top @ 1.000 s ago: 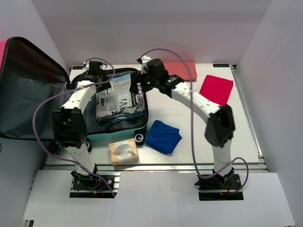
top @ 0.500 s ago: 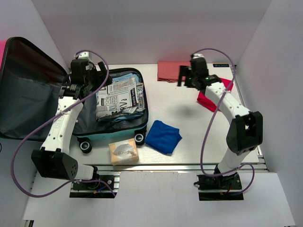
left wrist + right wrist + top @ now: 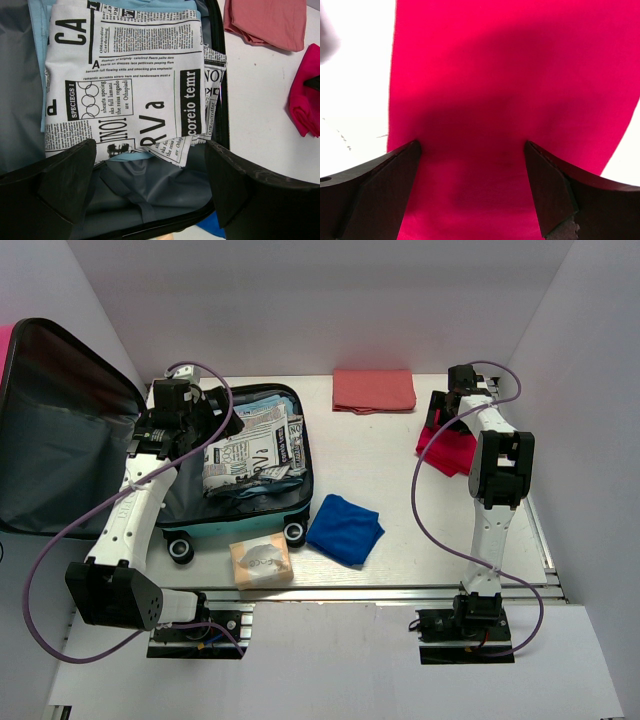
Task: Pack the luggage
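Observation:
The luggage [image 3: 292, 502] lies open at the left, its lid [image 3: 60, 430] propped up and its grey lining [image 3: 150, 190] showing. A folded newspaper-print cloth [image 3: 250, 448] [image 3: 125, 80] lies inside it. My left gripper [image 3: 205, 412] [image 3: 150, 170] hovers open over the case, holding nothing. At the back right, my right gripper [image 3: 447, 418] [image 3: 472, 150] stands open, low over a magenta cloth [image 3: 447, 452] [image 3: 510, 90], both fingertips above it.
A salmon cloth [image 3: 374, 390] [image 3: 265, 22] lies at the back middle. A blue cloth [image 3: 345, 528] sits right of the case's wheels, with a tan packet [image 3: 262, 562] at the front edge. White walls close in both sides.
The right arm swung from the luggage across to the magenta cloth at the far right. The left arm lifted out of the case and its gripper opened a little wider.

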You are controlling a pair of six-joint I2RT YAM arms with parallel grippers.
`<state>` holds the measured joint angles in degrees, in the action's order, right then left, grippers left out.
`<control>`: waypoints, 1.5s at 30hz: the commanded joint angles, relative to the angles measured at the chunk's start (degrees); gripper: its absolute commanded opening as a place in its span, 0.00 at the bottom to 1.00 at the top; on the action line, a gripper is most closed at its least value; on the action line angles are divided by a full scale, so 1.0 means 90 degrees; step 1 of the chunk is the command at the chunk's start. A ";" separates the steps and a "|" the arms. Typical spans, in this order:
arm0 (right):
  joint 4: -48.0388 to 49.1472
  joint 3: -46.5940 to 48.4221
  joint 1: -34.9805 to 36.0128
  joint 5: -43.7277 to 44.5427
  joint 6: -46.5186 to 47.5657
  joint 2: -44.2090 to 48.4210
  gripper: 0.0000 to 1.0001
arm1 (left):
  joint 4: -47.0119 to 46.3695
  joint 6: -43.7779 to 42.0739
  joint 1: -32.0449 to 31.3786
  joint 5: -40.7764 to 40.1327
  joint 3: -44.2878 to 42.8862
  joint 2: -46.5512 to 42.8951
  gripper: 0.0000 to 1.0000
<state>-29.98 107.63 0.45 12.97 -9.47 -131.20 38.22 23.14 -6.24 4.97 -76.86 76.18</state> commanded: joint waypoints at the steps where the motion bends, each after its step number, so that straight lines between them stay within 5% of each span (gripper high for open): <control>1: -0.0185 0.0064 0.0038 -0.0277 0.0184 -0.0081 0.89 | -0.0174 -0.0070 0.0000 0.0023 -0.0268 -0.0008 0.98; 6: 0.0175 -0.1302 0.0106 -0.1371 -0.0021 0.0357 0.89 | -0.0389 -0.0149 0.0000 0.0442 -0.0717 0.0800 0.98; 13: 0.1377 -0.4144 0.0652 -0.1918 -0.0900 0.2211 0.89 | -0.0663 -0.0149 -0.0117 0.1234 -0.1410 0.1846 0.98; 20: 0.1583 -0.5669 0.1520 -0.2456 -0.1261 0.3472 0.89 | -0.0448 -0.0285 -0.0985 0.1625 -0.2289 0.2843 0.98; 26: 0.1934 -0.5506 0.1708 -0.2975 -0.1477 0.4508 0.89 | -0.0262 -0.0168 -0.1962 0.1908 -0.2924 0.3546 0.98; 30: 0.1516 -0.4588 0.1426 -0.1084 -0.1369 0.4500 0.89 | -0.0155 0.0027 -0.2557 0.1782 -0.2955 0.3616 0.98; 33: 0.0920 -0.3836 0.0950 -0.0650 -0.1496 0.4014 0.89 | -0.0232 0.0417 -0.2870 0.1684 -0.2672 0.3576 0.98; 45: 0.1611 -0.3824 0.0155 -0.3002 -0.0432 0.3191 0.89 | -0.0505 0.0496 -0.4462 0.2736 -0.2846 0.5049 0.98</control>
<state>-19.31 73.93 1.39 -5.13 -15.59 -103.68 35.18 27.09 -45.30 24.34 -100.25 118.58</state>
